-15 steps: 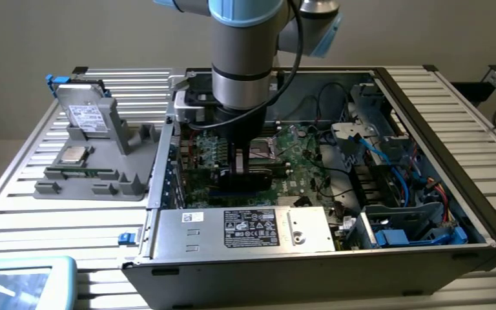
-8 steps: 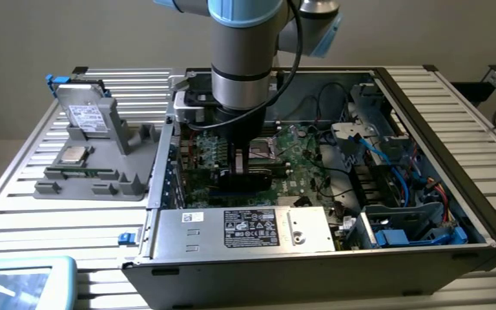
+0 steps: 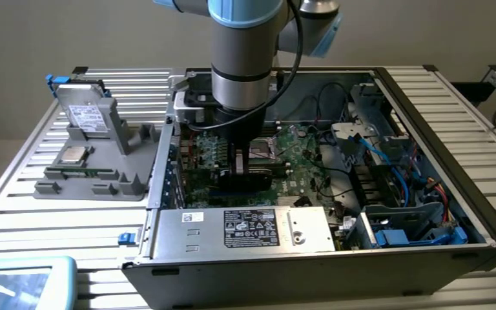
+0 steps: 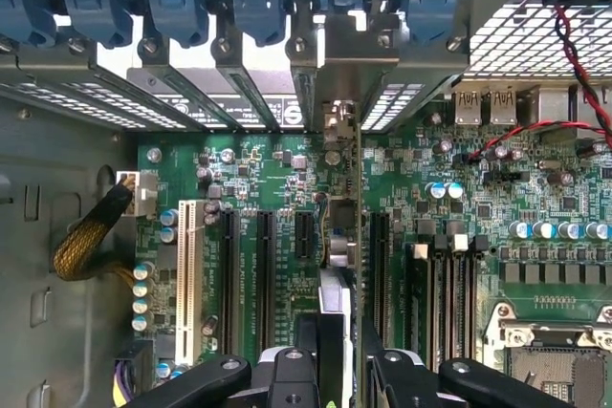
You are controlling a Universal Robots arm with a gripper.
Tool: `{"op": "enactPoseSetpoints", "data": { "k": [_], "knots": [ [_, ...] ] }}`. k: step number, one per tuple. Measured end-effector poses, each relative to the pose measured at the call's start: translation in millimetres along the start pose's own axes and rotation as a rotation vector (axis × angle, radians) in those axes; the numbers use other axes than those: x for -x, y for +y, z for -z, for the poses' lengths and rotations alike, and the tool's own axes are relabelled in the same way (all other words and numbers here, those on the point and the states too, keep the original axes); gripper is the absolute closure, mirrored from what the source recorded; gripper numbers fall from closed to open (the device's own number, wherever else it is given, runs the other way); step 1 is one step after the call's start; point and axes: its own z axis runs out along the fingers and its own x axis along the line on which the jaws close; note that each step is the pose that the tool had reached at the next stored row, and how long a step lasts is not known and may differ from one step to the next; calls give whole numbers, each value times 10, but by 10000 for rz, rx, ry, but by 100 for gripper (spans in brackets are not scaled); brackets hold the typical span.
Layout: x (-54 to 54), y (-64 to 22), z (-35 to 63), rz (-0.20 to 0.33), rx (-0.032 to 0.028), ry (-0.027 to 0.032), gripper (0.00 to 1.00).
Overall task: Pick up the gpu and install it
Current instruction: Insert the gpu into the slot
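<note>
Gpu [image 4: 338, 247] edge-on between fingers [image 4: 287, 377], slots [image 4: 263, 265] close either side

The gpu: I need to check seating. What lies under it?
Under the gpu, gripped edge-on by the end effector, lies the green motherboard, with black slots on both sides of it. The card itself covers whatever is directly beneath, so its seating can't be seen.
</note>
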Motion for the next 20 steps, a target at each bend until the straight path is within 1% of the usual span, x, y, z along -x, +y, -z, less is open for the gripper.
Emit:
{"op": "enactPoseSetpoints", "data": {
  "k": [14,20],
  "knots": [
    [-1,1,-4,35,0,-1,73],
    [-3,1,-4,73,13,-5,73]
  ]
}}
